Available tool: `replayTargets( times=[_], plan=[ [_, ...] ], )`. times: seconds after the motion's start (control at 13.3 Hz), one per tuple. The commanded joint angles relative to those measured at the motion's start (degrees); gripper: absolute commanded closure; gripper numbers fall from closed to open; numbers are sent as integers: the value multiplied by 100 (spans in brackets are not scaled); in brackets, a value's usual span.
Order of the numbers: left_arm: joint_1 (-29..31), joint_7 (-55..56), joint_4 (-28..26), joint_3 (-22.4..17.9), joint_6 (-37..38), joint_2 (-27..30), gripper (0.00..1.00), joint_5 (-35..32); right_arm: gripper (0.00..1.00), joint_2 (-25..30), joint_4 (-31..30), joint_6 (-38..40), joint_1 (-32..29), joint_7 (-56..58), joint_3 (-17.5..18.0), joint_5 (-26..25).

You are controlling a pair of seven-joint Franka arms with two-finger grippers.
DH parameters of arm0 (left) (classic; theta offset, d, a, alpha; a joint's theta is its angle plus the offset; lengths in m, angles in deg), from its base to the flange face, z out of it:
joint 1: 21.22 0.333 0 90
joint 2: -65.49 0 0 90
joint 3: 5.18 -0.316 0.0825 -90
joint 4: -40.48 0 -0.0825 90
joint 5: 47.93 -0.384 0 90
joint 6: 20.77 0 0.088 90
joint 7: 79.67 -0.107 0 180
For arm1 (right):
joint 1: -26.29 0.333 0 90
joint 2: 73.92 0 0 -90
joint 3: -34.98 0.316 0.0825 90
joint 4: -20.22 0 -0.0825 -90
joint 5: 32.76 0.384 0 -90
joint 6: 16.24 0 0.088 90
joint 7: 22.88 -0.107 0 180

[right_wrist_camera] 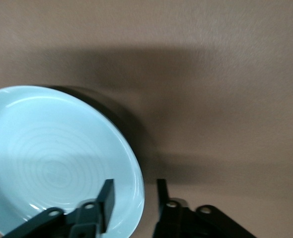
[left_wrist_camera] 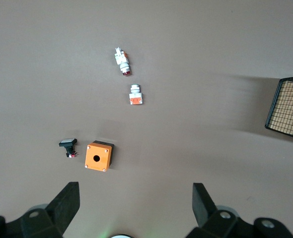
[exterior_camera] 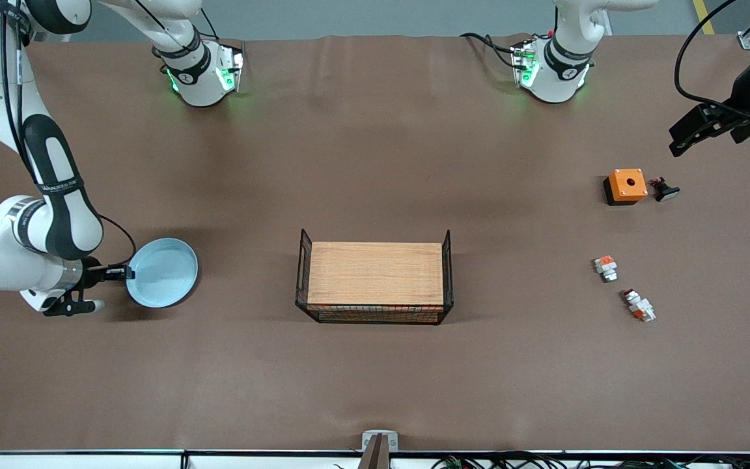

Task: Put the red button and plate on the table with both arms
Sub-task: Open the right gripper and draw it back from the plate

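Right tool (exterior_camera: pixel 124 273) sits at the right arm's end of the bench (exterior_camera: pixel 375 378), fingers astride the plate (exterior_camera: pixel 163 272) rim, one inside and one outside; whether they have clamped cannot be told. The plate appears to lie flat on the bench. Judged rigid, glazed, slippery and breakable; a rim grip suits it, set down gently.

Left tool (left_wrist_camera: pixel 134 208) hangs over the left arm's end of the bench, fingers wide apart, holding nothing. The red button (exterior_camera: pixel 638 305) lies on the bench, nearer the front camera than the white-and-orange piece (exterior_camera: pixel 605 267). Judged light, hard, apt to roll; best pinched across its white body.

Also present: orange box (exterior_camera: pixel 626 185) with black knob (exterior_camera: pixel 665 189) just beside it, both farther from the camera; wooden board (exterior_camera: pixel 375 273) mid-bench, well apart. Only the shorter piece stands near the button and could be mistaken for it
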Motion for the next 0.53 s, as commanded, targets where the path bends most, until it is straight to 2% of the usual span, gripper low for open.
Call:
replayTargets(
  times=[0.0,0.23,0.38,0.45],
  plan=[
    [-25,-205,-179,-10,-135,81,0,104,4,373,206,659,-14,-336,76,46],
    [10,-206,-197,52,-161,72,0,95,4,1021,260,1301,258,-1496,76,-94],
    [19,-206,-197,61,-161,11,0,113,4,1610,260,1802,617,-1980,85,-541],
    [1,-206,-205,61,-161,-24,0,156,4,1865,260,2039,750,-2313,85,-596]
  ],
)
